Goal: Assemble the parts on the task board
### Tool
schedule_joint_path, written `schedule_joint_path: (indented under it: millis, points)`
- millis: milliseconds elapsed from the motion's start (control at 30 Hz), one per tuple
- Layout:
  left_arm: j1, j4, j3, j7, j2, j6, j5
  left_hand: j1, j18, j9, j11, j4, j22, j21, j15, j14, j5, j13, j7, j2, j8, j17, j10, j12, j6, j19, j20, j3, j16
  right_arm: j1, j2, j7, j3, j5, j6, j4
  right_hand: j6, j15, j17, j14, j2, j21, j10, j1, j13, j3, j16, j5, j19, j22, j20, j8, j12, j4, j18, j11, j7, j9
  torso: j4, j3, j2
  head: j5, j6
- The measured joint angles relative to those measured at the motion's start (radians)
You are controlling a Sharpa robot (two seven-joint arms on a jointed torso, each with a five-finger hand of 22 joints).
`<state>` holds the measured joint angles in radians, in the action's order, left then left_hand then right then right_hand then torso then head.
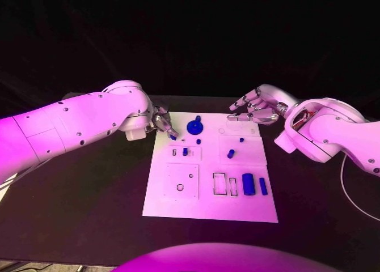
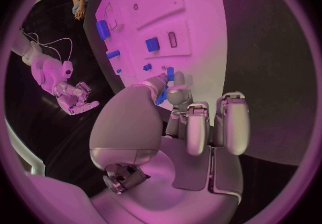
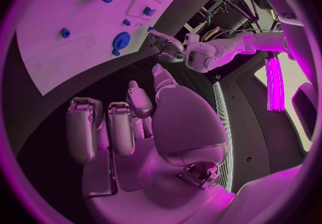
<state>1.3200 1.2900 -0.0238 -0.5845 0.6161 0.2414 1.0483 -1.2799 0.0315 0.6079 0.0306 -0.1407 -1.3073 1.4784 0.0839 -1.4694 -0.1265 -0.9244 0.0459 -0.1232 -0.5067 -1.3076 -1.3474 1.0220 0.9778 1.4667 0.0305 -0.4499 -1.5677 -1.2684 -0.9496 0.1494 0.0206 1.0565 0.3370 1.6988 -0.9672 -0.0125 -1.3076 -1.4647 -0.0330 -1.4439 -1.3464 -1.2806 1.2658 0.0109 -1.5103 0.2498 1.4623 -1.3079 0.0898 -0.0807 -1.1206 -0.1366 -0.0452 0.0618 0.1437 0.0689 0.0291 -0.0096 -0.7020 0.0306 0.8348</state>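
Note:
The white task board (image 1: 210, 199) lies in the middle of the black table. My left hand (image 1: 163, 123) is at the board's far left corner and pinches a small blue part (image 1: 173, 136) between thumb and a finger; the left wrist view shows that part (image 2: 168, 80) at the fingertips just over the board (image 2: 201, 36). My right hand (image 1: 256, 109) hovers over the far right corner, fingers apart and holding nothing (image 3: 134, 122). A blue round knob (image 1: 197, 124) stands near the far edge, also in the right wrist view (image 3: 121, 41).
Small blue pegs (image 1: 231, 153) stand mid-board, one (image 1: 185, 151) in a slot at the left. Two blue cylinders (image 1: 249, 184) lie at the right beside narrow rectangular slots (image 1: 219, 184). A plate with round holes (image 1: 182, 181) is at the left.

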Motion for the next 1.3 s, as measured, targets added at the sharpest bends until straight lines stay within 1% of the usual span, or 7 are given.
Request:
schedule_joint_path:
  millis: [133, 233, 367, 500, 667, 800, 1300]
  points:
    - [-0.012, 0.029, -0.005, -0.003, 0.019, -0.012, -0.009, 0.001, 0.000, 0.000, 0.000, 0.001, 0.000, 0.000, 0.000, 0.000, 0.000, 0.000, 0.000, -0.001, 0.000, 0.000, 0.000, 0.000, 0.003, 0.000, 0.000, -0.001, 0.000, 0.000, 0.000, 0.000, 0.000, -0.001, 0.000, 0.000, 0.000, 0.000, 0.000, 0.000, 0.000, 0.000, 0.000, 0.000, 0.000, 0.000, 0.000, 0.000, 0.000, 0.000, 0.000, 0.000, 0.000, 0.000, 0.000, 0.000, 0.000, 0.000, 0.0012, 0.0001, 0.000, 0.000, 0.000]
    - [-0.023, 0.046, -0.007, -0.004, 0.031, -0.020, -0.013, 0.001, 0.000, -0.001, 0.000, -0.001, 0.000, 0.000, 0.000, 0.000, -0.004, 0.000, 0.000, -0.001, 0.000, 0.000, 0.000, 0.000, 0.003, 0.000, 0.000, -0.003, 0.000, 0.000, 0.000, 0.000, 0.000, -0.001, 0.000, 0.000, 0.000, 0.000, 0.000, 0.000, 0.000, 0.000, 0.000, 0.000, 0.000, 0.000, 0.000, 0.000, 0.000, 0.000, 0.000, 0.000, 0.000, 0.000, 0.000, 0.000, 0.000, 0.000, 0.0016, -0.0009, 0.000, 0.001, 0.001]
    - [-0.037, 0.067, -0.008, -0.004, 0.045, -0.027, -0.015, 0.003, 0.000, -0.002, 0.000, -0.001, 0.000, 0.000, 0.000, 0.000, -0.006, 0.000, 0.000, -0.003, 0.000, 0.000, 0.000, 0.000, 0.003, 0.000, 0.000, -0.004, 0.000, 0.000, 0.001, 0.000, 0.000, -0.001, 0.000, -0.001, 0.000, 0.000, 0.000, 0.000, 0.000, 0.000, 0.000, 0.000, 0.000, 0.000, 0.000, 0.000, 0.000, 0.000, 0.000, 0.000, 0.000, 0.000, 0.000, 0.000, 0.000, 0.000, 0.0004, -0.0012, 0.000, 0.002, 0.001]
    - [-0.046, 0.085, -0.008, -0.004, 0.056, -0.031, -0.015, 0.003, 0.000, -0.002, 0.000, -0.001, 0.000, 0.000, 0.000, 0.000, -0.006, 0.001, 0.000, -0.003, 0.000, 0.000, 0.000, 0.000, 0.004, 0.000, 0.000, -0.005, 0.000, 0.000, 0.001, -0.001, 0.000, -0.001, 0.000, -0.002, 0.000, 0.000, 0.000, 0.000, 0.000, 0.000, 0.000, 0.000, 0.000, 0.002, 0.000, 0.000, 0.000, 0.000, 0.000, 0.000, 0.000, -0.002, 0.000, 0.000, 0.000, 0.000, -0.0006, -0.0012, 0.000, 0.000, 0.001]
    - [-0.050, 0.097, -0.008, -0.004, 0.062, -0.031, -0.015, 0.006, 0.000, -0.002, 0.000, 0.002, -0.001, 0.000, 0.000, 0.000, -0.006, 0.001, 0.000, -0.005, 0.001, 0.000, 0.000, 0.000, 0.007, 0.000, 0.000, -0.007, 0.000, 0.000, 0.001, -0.001, 0.000, -0.002, 0.000, -0.002, 0.000, 0.000, 0.000, 0.000, 0.000, 0.000, 0.000, 0.000, 0.000, 0.004, 0.000, 0.000, 0.000, 0.000, 0.000, 0.000, 0.000, -0.004, 0.000, 0.000, 0.000, 0.000, -0.0003, -0.0013, 0.000, -0.001, 0.001]
    - [-0.052, 0.101, -0.008, -0.004, 0.065, -0.029, -0.016, 0.013, 0.000, -0.002, 0.000, 0.011, -0.001, 0.000, 0.000, 0.000, -0.006, 0.001, -0.001, -0.013, 0.001, 0.000, 0.000, 0.000, 0.009, 0.000, 0.000, -0.016, 0.000, 0.001, 0.002, -0.002, 0.000, -0.002, 0.000, -0.002, 0.000, 0.000, 0.000, 0.000, 0.000, 0.000, 0.000, 0.000, 0.000, 0.004, 0.000, 0.000, 0.000, 0.000, 0.000, 0.000, 0.000, -0.004, 0.000, 0.000, 0.000, 0.000, -0.0005, -0.0001, 0.000, -0.001, 0.001]
    - [-0.054, 0.102, -0.007, -0.006, 0.065, -0.009, -0.012, 0.017, 0.000, -0.002, 0.000, 0.018, -0.001, 0.000, 0.000, 0.000, -0.006, 0.004, 0.000, -0.016, 0.004, 0.000, 0.000, 0.000, 0.010, 0.000, 0.000, -0.024, 0.000, 0.001, 0.001, -0.003, 0.000, -0.002, 0.000, -0.002, 0.000, 0.000, 0.000, 0.000, 0.000, 0.000, 0.000, 0.000, 0.000, 0.004, 0.000, 0.000, 0.000, 0.000, 0.000, 0.000, 0.000, -0.004, 0.000, 0.000, 0.000, 0.000, -0.0011, 0.0004, -0.001, -0.001, 0.005]
